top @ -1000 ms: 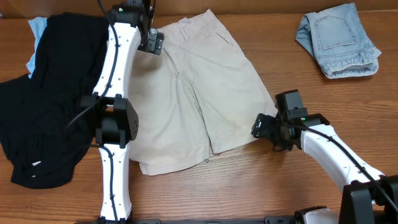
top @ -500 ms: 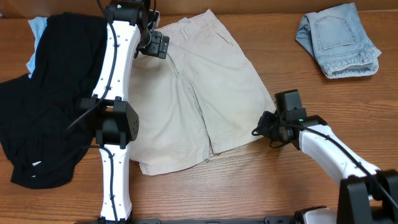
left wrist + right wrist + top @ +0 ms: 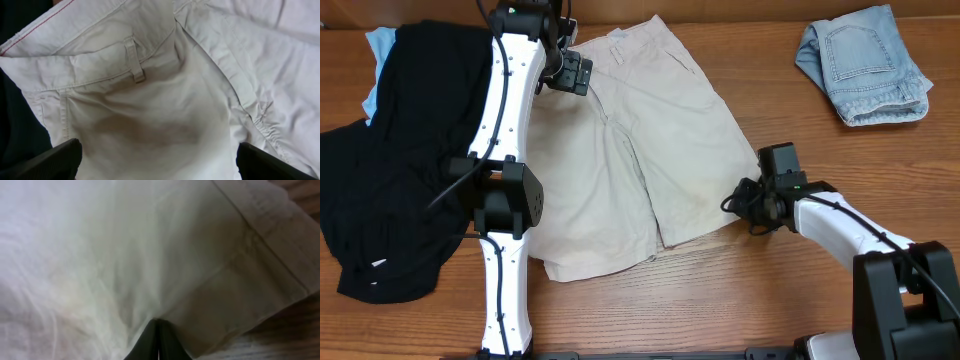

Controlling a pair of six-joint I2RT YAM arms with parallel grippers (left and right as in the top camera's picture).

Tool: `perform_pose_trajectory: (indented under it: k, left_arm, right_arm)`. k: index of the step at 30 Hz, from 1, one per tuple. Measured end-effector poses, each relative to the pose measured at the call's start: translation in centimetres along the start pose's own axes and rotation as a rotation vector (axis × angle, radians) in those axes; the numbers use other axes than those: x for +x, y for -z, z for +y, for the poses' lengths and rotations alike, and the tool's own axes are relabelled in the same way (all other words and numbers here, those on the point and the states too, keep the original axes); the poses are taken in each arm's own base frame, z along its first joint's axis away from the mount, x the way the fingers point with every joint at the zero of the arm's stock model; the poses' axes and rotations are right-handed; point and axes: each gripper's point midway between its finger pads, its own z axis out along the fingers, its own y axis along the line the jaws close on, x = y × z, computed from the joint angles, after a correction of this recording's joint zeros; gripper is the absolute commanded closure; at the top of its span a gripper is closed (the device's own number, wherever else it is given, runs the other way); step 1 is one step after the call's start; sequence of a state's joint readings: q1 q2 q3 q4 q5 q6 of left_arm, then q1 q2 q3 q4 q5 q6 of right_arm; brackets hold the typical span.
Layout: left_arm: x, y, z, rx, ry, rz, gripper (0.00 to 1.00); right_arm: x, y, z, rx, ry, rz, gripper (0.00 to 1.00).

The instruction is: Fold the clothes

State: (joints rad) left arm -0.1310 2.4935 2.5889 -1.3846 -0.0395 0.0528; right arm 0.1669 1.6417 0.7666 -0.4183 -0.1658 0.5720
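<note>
Seen from overhead, the cream shorts [image 3: 650, 140] lay spread flat in the middle of the wooden table [image 3: 720, 310], waistband toward the far edge and both legs toward the near edge. The left arm reached almost straight away from its base, running along the left side of the garment. The left gripper [image 3: 570, 72] was over the left end of the waistband, jaws spread wide. The right arm came in low from the near right corner, forearm slanting leftward. The right gripper [image 3: 733, 204] was at the outer hem corner of the right leg. A black garment [image 3: 380, 180] lay heaped to the left, and a folded pair of denim shorts [image 3: 865, 62] sat well apart at the far right.

In the left wrist view, the left gripper [image 3: 157, 155] looked down on the waistband, with a belt loop [image 3: 136, 62] between and beyond the jaws. Its dark fingertips [image 3: 52, 160] showed only at the two lower corners, far apart. Whether they touched the cloth could not be told.

In the right wrist view, the right gripper [image 3: 158, 330] had its fingers pressed together into one dark point. They pinched the cream shorts [image 3: 100, 255] just inside the stitched hem [image 3: 260, 245]. Creases in the cloth ran out from that point, and bare wood showed past the hem corner.
</note>
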Motion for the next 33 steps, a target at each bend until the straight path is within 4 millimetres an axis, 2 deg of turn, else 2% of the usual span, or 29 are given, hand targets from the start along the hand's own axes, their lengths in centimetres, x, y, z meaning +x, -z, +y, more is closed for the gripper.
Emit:
perform_pose_trajectory:
  k: [4, 7, 13, 17, 21, 29, 30, 31, 32, 33]
  left_arm:
    - [0.2, 0.0, -0.3, 0.004, -0.005, 0.008, 0.00]
    - [0.4, 0.0, -0.8, 0.007, -0.014, 0.016, 0.00]
    - [0.4, 0.1, -2.8, 0.018, -0.049, 0.020, 0.00]
    - [0.3, 0.2, -4.7, 0.053, -0.076, 0.011, 0.00]
    - [-0.5, 0.4, -7.4, 0.133, -0.101, -0.025, 0.00]
    - [-1.8, 1.3, -13.0, 0.269, -0.167, -0.099, 0.00]
    - [-1.7, 1.3, -13.6, 0.274, -0.178, -0.102, 0.00]
    - [-1.7, 1.4, -14.0, 0.272, -0.185, -0.102, 0.00]
    - [-1.6, 1.3, -14.1, 0.262, -0.191, -0.101, 0.00]
    - [-1.6, 1.3, -14.2, 0.255, -0.194, -0.101, 0.00]
  right_arm:
    - [-1.3, -0.2, -0.3, -0.035, -0.052, -0.003, 0.96]
    - [-2.9, -0.1, -1.5, -0.049, -0.115, -0.020, 0.96]
    - [-6.7, 1.1, -6.4, -0.041, -0.279, -0.088, 0.96]
    - [-9.0, 2.0, -9.1, -0.038, -0.341, -0.140, 0.96]
    - [-11.3, 2.2, -9.9, -0.036, -0.338, -0.215, 0.96]
    - [-14.8, 2.7, -9.1, -0.068, -0.288, -0.356, 0.96]
    - [-14.9, 2.8, -9.1, -0.069, -0.285, -0.361, 0.91]
    - [-14.8, 2.8, -9.1, -0.068, -0.285, -0.357, 0.74]
    - [-14.6, 2.7, -9.1, -0.067, -0.279, -0.343, 0.50]
    - [-14.4, 2.7, -8.9, -0.069, -0.266, -0.325, 0.41]
